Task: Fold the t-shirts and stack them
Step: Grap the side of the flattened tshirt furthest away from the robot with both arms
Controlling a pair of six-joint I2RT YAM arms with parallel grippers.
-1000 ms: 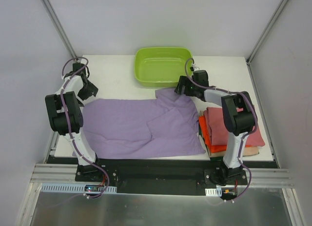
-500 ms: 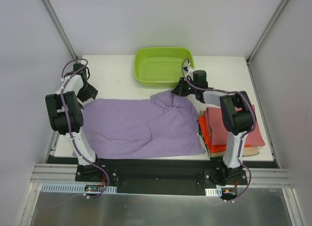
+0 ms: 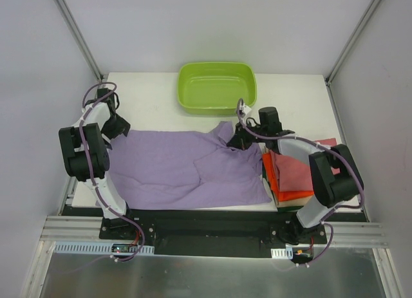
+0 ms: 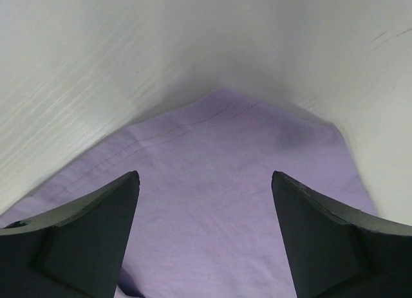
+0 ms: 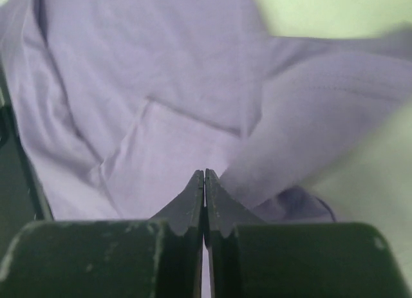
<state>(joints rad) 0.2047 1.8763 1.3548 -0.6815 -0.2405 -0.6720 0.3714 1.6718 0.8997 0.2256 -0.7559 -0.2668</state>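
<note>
A large lilac t-shirt (image 3: 174,166) lies spread over the middle of the table. My right gripper (image 3: 239,138) sits at its far right sleeve area. In the right wrist view this gripper (image 5: 205,172) is shut, and a raised band of lilac cloth (image 5: 309,111) runs up from its tips. My left gripper (image 3: 117,127) hangs over the shirt's far left corner. Its jaws (image 4: 203,176) are wide open, with only flat lilac fabric (image 4: 219,163) showing beneath them. At the right, a dusty rose-red folded shirt (image 3: 302,172) tops a stack, with an orange one (image 3: 272,179) under it.
A lime-green tub (image 3: 187,103) stands at the back centre, just beyond the right gripper, and shows as pale green (image 5: 322,8) in the right wrist view. White table (image 3: 154,95) surrounds the shirt, and its right edge lies beside the stack.
The right gripper went from open to shut at the sleeve. It then moved toward the near side, drawing the sleeve inward over the shirt. The left gripper shifted slightly toward the shirt's corner.
</note>
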